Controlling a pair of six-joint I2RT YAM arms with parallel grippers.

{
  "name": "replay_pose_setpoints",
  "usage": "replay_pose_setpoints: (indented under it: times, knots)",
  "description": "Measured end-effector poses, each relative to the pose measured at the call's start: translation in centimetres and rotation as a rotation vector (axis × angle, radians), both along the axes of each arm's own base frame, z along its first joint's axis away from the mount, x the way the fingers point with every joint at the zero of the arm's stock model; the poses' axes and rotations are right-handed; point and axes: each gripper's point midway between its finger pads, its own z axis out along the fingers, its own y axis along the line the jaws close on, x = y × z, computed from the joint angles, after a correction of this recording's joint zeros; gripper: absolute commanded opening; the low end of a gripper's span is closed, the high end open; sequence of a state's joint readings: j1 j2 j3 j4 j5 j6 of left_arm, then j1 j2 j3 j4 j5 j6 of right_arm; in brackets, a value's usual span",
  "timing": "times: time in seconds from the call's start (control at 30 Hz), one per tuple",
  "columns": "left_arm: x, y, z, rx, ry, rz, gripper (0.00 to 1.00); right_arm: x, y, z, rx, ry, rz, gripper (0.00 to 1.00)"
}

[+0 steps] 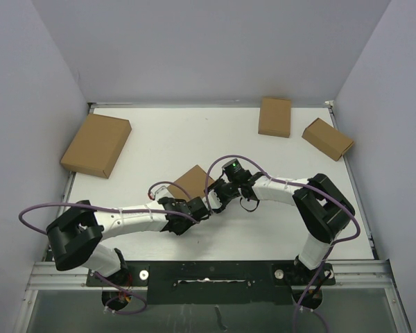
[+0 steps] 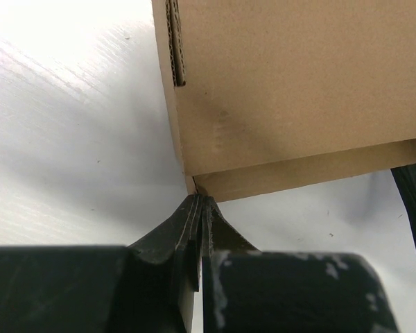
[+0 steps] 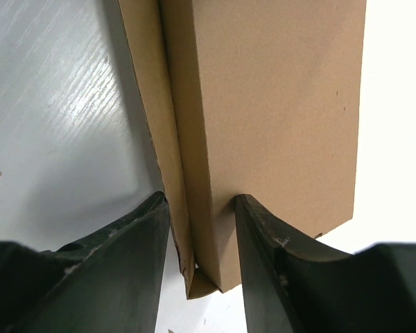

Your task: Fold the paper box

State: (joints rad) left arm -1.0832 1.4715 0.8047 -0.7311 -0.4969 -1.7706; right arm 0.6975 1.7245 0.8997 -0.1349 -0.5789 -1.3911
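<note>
Paper box (image 1: 191,180) sits near the centre of the white tabletop (image 1: 263,229), flat side up. Its near edge is covered by both wrists in the top view.

Left tool (image 2: 200,202): fingers pressed together, clenched. Tips are at the lower corner of the paper box, where the side wall meets a narrow cardboard strip along the bottom edge. Cannot tell whether any cardboard is pinched between them. A short slit with exposed corrugation shows near the top of that wall.

Right tool (image 3: 202,208): partly closed, grasping the paper box. One finger lies on each side of an upright cardboard wall. A thinner flap lies against the wall on the left-hand finger's side, and both layers are between the fingers. The broad face of the box runs away from the tool.

Elsewhere on the tabletop:
- Larger brown box (image 1: 97,146) at far left, well apart.
- Two smaller brown boxes at far right, near each other: one (image 1: 274,116) and one (image 1: 327,139).
</note>
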Motion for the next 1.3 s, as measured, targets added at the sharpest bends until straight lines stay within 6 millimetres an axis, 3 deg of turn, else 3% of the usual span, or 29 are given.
replay_pose_setpoints:
  times: [0.57, 0.8, 1.07, 1.23, 1.3]
  knots:
    - [0.5, 0.7, 0.7, -0.017, -0.018, 0.025, 0.01, 0.0, 0.0, 0.0, 0.001, -0.001, -0.001, 0.41]
    - [1.0, 1.1, 1.9, -0.039, -0.057, 0.04, 0.04, -0.1, 0.1, 0.0, 0.002, 0.001, 0.001, 0.41]
    - [1.2, 1.5, 3.9, -0.075, -0.107, 0.016, 0.35, -0.1, 0.2, 0.0, 0.004, 0.006, -0.003, 0.41]
    - [0.8, 3.2, 4.9, -0.057, -0.155, -0.119, 0.73, -0.1, 0.2, 0.0, 0.004, 0.008, -0.005, 0.41]
    - [1.0, 3.7, 5.4, -0.063, -0.186, -0.214, 0.78, -0.1, 0.2, 0.0, 0.004, 0.008, -0.006, 0.41]
